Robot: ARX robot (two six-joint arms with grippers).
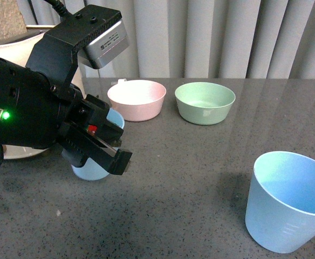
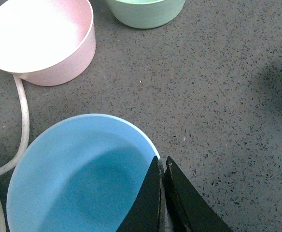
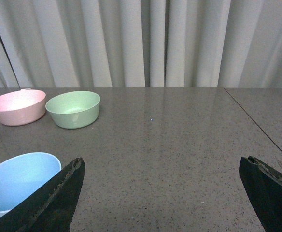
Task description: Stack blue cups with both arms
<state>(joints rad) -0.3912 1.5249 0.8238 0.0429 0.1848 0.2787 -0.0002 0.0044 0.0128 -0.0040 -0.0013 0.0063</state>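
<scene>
One blue cup stands upright on the dark table, mostly hidden behind my left arm. My left gripper is shut on its rim. In the left wrist view the jaws pinch the wall of this blue cup, one finger inside and one outside. The second blue cup stands upright at the front right, free. My right gripper is open wide and empty above the table, with that cup beside its one finger. The right gripper does not show in the front view.
A pink bowl and a green bowl stand side by side at the back, near a grey curtain. A white cable runs by the pink bowl. A white vessel stands at the far left.
</scene>
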